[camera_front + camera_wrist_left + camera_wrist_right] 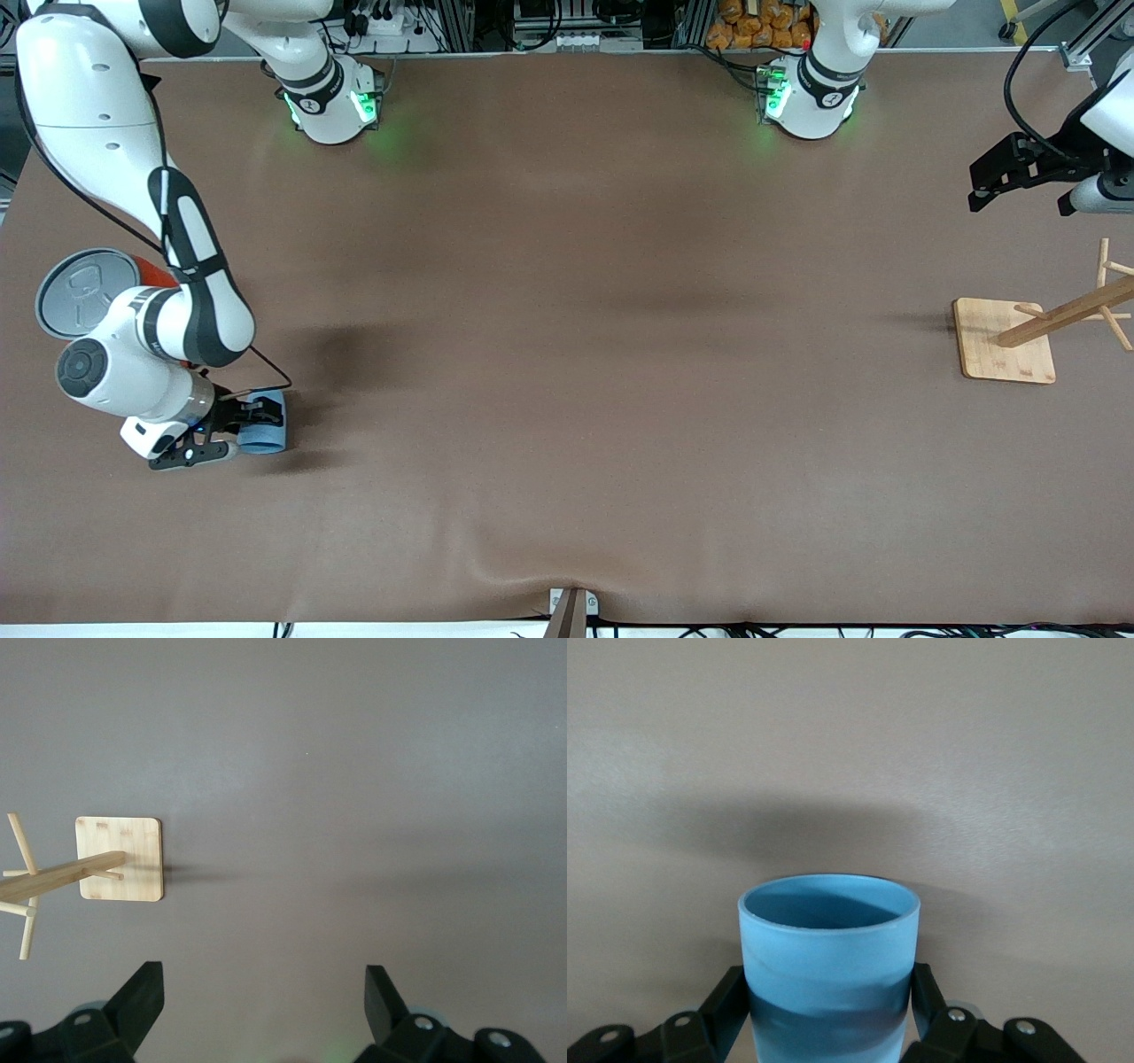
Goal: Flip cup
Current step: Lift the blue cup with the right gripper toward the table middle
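Note:
The light blue cup [268, 436] is tipped on its side, low over the table near the right arm's end. My right gripper [244, 432] is shut on it. In the right wrist view the cup [828, 939] fills the space between the black fingers [726, 1001], which press on its two sides, and its open rim is tilted toward the camera. I cannot tell whether the cup touches the cloth. My left gripper [982, 184] waits in the air at the left arm's end of the table. It is open, with nothing between its fingers [142, 992].
A large orange can with a grey lid [84, 292] stands close beside the right arm's wrist, farther from the front camera than the cup. A wooden peg rack on a square base [1001, 341] [120, 859] stands under the left gripper's end. Brown cloth covers the table.

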